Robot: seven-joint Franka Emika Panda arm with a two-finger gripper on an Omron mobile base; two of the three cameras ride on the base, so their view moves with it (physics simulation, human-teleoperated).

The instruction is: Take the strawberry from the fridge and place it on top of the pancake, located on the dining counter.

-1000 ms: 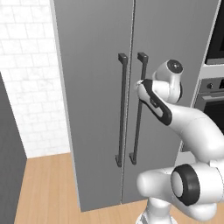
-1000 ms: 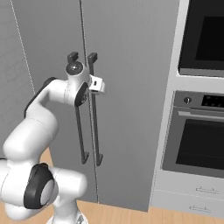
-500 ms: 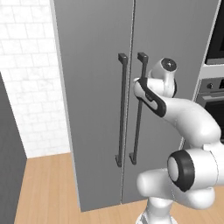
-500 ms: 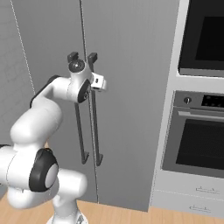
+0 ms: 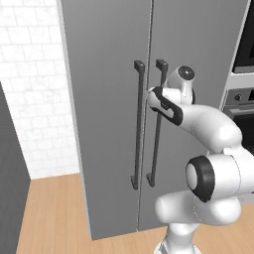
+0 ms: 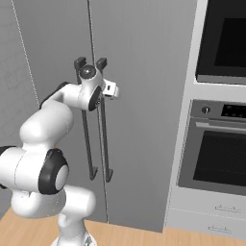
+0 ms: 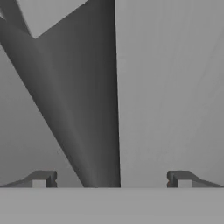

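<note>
fridge (image 5: 109,99) doors closed, jaws spread wide at right handle (image 6: 103,120)

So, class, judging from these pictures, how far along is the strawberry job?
Nothing looks done yet: both doors of the fridge are shut. In hand: the open gripper is up against the right door's handle, a dark bar between its fingertips, not yet closed on it. Left: pull the door open, take the strawberry, carry it to the pancake.

Fridge (image 5: 109,99) dead ahead, doors shut, two handles (image 5: 138,124) side by side at the middle seam. Ovens (image 6: 218,144) stacked right of fridge, tiled wall (image 5: 34,89) left.
</note>
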